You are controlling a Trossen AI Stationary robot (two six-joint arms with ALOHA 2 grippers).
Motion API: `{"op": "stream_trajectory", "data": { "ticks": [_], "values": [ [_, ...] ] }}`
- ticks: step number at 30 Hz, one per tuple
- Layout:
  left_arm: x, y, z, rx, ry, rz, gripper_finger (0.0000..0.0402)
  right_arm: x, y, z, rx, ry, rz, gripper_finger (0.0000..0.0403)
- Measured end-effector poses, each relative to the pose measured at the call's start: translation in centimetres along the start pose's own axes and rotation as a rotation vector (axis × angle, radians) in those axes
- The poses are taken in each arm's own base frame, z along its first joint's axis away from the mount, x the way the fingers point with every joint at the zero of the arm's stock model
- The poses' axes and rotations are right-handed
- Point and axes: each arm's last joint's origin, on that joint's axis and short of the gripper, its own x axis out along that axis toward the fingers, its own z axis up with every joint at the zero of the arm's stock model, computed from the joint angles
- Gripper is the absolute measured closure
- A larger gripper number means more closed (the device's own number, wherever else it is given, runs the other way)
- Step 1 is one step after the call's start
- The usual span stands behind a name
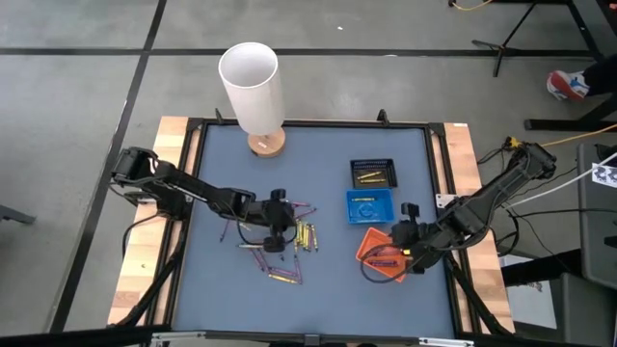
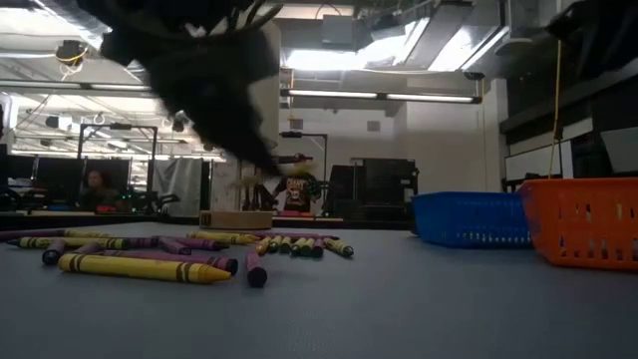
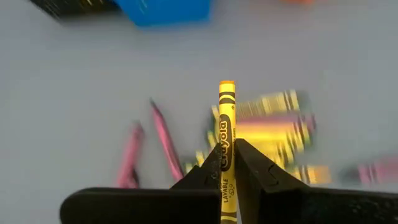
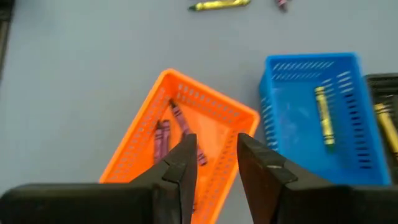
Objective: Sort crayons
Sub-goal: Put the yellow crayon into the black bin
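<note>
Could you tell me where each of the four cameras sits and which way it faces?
High view: above the table, looking straight down; both arms, left gripper over the loose crayons.
Low view: table height, looking level across crayons into the room; one dark arm blurs overhead.
Left wrist view: on the left arm, looking past its fingers, shut on a yellow crayon.
Right wrist view: on the right arm, open gripper above the orange tray.
Shared: the blue tray also shows in the high view.
</note>
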Motion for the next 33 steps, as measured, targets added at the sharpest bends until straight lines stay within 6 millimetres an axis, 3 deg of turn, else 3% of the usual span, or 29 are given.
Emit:
{"op": "stream_trajectory", "data": {
  "ticks": [8, 16, 24, 33],
  "values": [
    [-0.7, 1.5, 4.8, 0.027, -0.384, 0.138, 0.0396, 0.0, -0.3, 0.2, -0.008, -0.07, -0.101, 0.029],
    [-0.8, 4.2, 6.8, -0.023, -0.616, 0.196, 0.0396, 0.0, -0.2, 0.5, 0.003, -0.101, -0.105, 0.029],
    [3.8, 6.4, 7.7, -0.038, -0.687, 0.198, 0.0396, -0.1, 0.0, 0.7, 0.003, -0.127, -0.091, 0.029],
    [11.0, 8.8, 11.4, -0.044, -0.718, 0.207, 0.0396, -0.1, 0.0, 0.9, 0.01, -0.14, -0.083, 0.029]
  ]
}}
